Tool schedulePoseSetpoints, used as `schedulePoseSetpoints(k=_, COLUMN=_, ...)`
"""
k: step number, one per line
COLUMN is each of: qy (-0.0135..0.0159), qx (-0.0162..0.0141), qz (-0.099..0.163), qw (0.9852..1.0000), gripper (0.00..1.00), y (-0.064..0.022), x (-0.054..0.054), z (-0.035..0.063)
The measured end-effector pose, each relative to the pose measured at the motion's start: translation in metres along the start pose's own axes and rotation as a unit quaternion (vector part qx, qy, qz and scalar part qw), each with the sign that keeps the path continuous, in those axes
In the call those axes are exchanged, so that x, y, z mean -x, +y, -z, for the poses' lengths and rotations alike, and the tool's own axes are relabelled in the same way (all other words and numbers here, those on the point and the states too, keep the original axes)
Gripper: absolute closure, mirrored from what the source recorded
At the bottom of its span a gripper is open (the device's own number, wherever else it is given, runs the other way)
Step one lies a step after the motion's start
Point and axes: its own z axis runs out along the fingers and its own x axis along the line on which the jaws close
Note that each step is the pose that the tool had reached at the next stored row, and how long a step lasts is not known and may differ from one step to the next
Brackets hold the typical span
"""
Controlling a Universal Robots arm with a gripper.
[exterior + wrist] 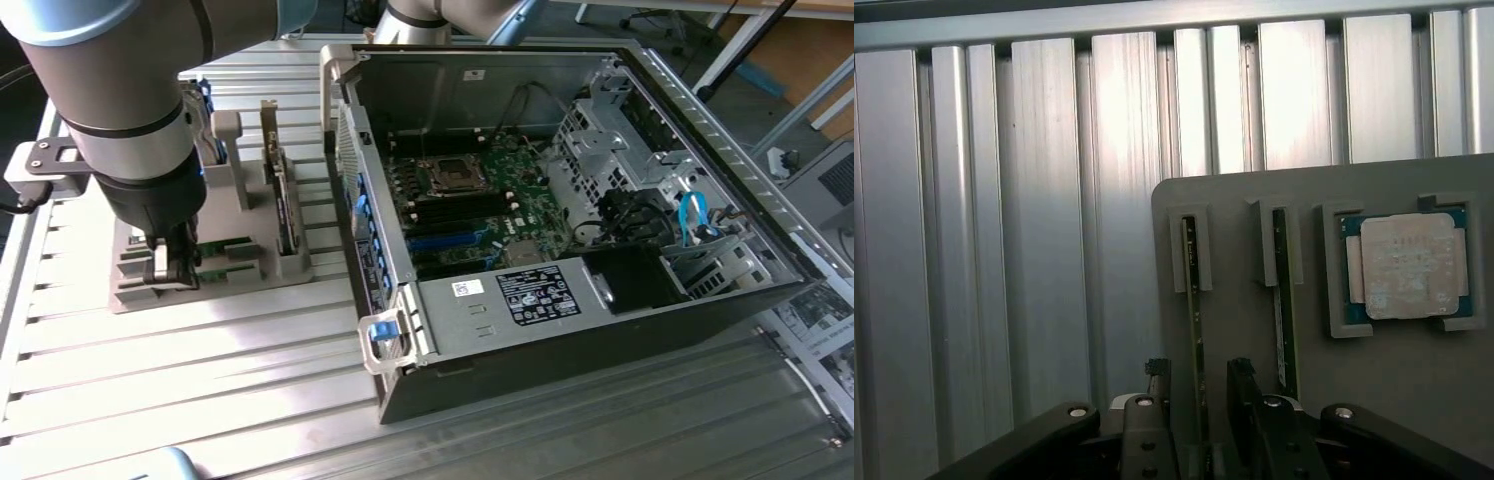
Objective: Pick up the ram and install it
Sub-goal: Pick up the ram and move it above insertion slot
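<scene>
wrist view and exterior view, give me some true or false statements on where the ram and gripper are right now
1. The gripper is open, with one finger on each side of the ram. True.
2. The ram is already installed. False: it stands on edge in the gray holder, outside the computer case.
3. A processor chip lies in a recess of the same holder. True.
4. The computer case is closed. False: its side is open, showing the motherboard.

No words or numbers can be read, not even on the black label (541, 296) and white stickers (467, 288) on the computer case (561, 350).
</scene>
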Motion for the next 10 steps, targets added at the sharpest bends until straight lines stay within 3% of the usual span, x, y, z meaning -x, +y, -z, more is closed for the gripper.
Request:
schedulePoseSetpoints(k=2, qy=0.0, qx=0.0, qz=0.0, qw=1.0, gripper=0.64, y=0.0, x=0.0, z=0.0)
schedulePoseSetpoints(k=3, qy=-0.0001, qx=-0.0021, qz=0.0, qw=1.0, gripper=0.64, y=0.0, x=0.0, z=0.0)
schedulePoseSetpoints(k=6, qy=-0.0009, qx=-0.0195, qz=-0.001, qw=0.9998, gripper=0.64, y=0.0002, x=0.0, z=-0.0004)
schedulePoseSetpoints(k=7, qy=-0.001, qx=-0.0225, qz=-0.001, qw=0.9997, gripper=0.64, y=0.0002, x=0.0, z=-0.0004)
schedulePoseSetpoints(k=10, qy=-0.0011, qx=-0.0231, qz=-0.001, qw=0.9997, gripper=0.64, y=0.0001, x=0.0, z=-0.0005)
